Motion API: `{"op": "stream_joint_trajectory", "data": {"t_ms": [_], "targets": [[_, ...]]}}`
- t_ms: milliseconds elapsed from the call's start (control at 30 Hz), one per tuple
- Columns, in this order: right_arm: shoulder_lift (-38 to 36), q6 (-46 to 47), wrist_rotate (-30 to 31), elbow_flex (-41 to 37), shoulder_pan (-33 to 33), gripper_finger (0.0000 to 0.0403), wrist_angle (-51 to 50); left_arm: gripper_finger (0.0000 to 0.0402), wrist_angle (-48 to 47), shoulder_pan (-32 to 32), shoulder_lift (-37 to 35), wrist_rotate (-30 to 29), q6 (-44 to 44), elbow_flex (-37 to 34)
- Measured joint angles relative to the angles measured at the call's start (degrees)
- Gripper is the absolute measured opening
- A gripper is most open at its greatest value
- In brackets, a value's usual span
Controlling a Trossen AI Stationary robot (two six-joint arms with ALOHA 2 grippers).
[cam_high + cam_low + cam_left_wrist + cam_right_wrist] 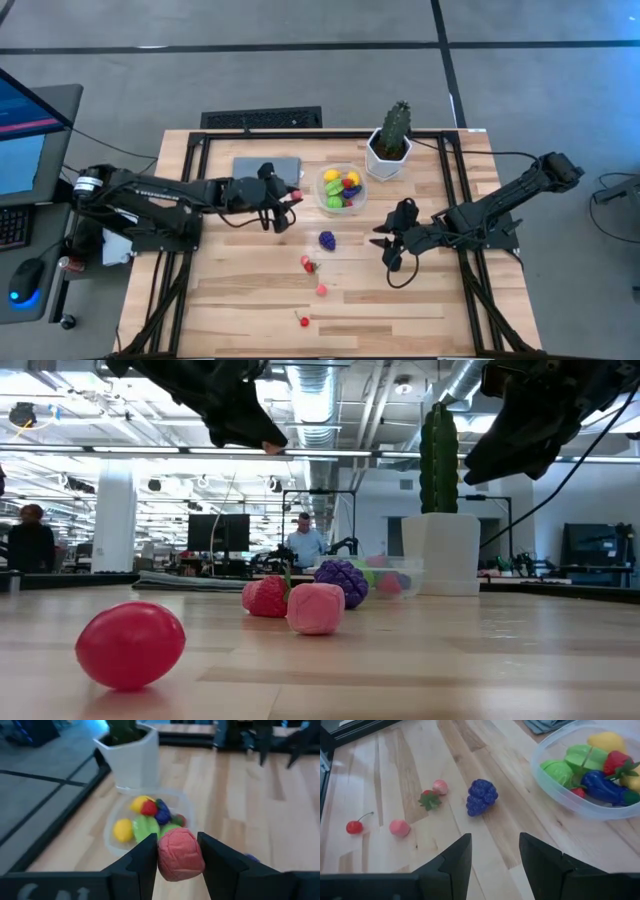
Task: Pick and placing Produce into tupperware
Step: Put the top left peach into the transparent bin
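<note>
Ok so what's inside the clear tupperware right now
The tupperware holds yellow, green, red and dark blue toy produce, piled together. Whatever lies beneath the top pieces is covered, so the exact count cannot be told.

Background: a light wooden worktop [250,300] on grey floor [300,60] crossed by dark lines. A monitor [25,130] stands on a side desk. Beyond are a white column [113,520], ceiling strip lights [150,450], dark screens [215,532] and a person [305,545].
</note>
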State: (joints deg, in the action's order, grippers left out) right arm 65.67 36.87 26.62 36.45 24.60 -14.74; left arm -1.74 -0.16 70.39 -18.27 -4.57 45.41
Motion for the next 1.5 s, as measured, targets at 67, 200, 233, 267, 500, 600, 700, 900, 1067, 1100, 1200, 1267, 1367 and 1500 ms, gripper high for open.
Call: {"op": "stream_joint_trajectory", "data": {"t_ms": [67, 200, 233, 267, 500, 600, 700, 900, 1067, 1100, 1200, 1267, 1367, 1500], "targets": [[0.00, 0.00, 0.61, 0.00, 0.00, 0.0187, 0.00, 0.0126, 1.08, 0.87, 0.11, -0.26, 1.09, 0.00], [0.00, 0.02, 0.89, 0.00, 0.00, 0.0187, 0.02, 0.0126, 3.09, 2.85, 0.11, -0.28, 2.36, 0.00], [0.00, 0.02, 0.89, 0.00, 0.00, 0.0187, 0.02, 0.0126, 3.17, 3.32, 0.11, -0.28, 2.42, 0.00], [0.00, 0.02, 0.89, 0.00, 0.00, 0.0187, 0.02, 0.0126, 3.19, 3.82, 0.11, -0.28, 2.44, 0.00], [0.00, 0.04, 2.21, 0.00, 0.00, 0.0187, 0.02, 0.0126, 3.54, 6.39, 0.11, 1.30, 2.47, -0.02], [0.00, 0.04, 2.96, 0.00, 0.00, 0.0187, 0.02, 0.0126, 5.45, 7.10, 0.30, 1.32, 2.89, -0.02], [0.01, -0.29, 3.49, 0.00, 0.00, 0.0187, 0.07, 0.0126, 8.08, 7.65, 1.86, 1.37, 2.96, -0.07], [0.00, -0.82, 3.49, 0.02, 0.00, 0.0187, 0.26, 0.0126, 15.51, 7.70, 8.54, 2.98, 3.04, -0.07], [0.01, -0.81, 3.49, 0.02, 0.00, 0.0187, 0.29, 0.0126, 21.55, 7.95, 14.99, 4.07, 1.85, -0.04], [0.02, -0.81, 3.49, 0.02, 0.00, 0.0187, 0.35, 0.0126, 23.26, 8.06, 16.49, 4.16, 1.39, -0.09], [0.01, -0.81, 3.49, 0.02, 0.00, 0.0187, 0.37, 0.0126, 26.89, 8.73, 20.61, 4.72, -0.61, -0.07], [0.02, -0.81, 3.49, 0.02, 0.00, 0.0187, 0.31, 0.0126, 28.82, 9.37, 23.17, 5.63, -2.17, -0.07], [0.00, -0.81, 3.49, 0.02, 0.00, 0.0187, 0.31, 0.0126, 30.92, 10.29, 26.55, 7.32, -4.97, -0.04], [0.01, -0.81, 3.49, 0.02, 0.00, 0.0187, 0.26, 0.0126, 32.93, 11.52, 29.58, 9.20, -8.10, -0.04]]}}
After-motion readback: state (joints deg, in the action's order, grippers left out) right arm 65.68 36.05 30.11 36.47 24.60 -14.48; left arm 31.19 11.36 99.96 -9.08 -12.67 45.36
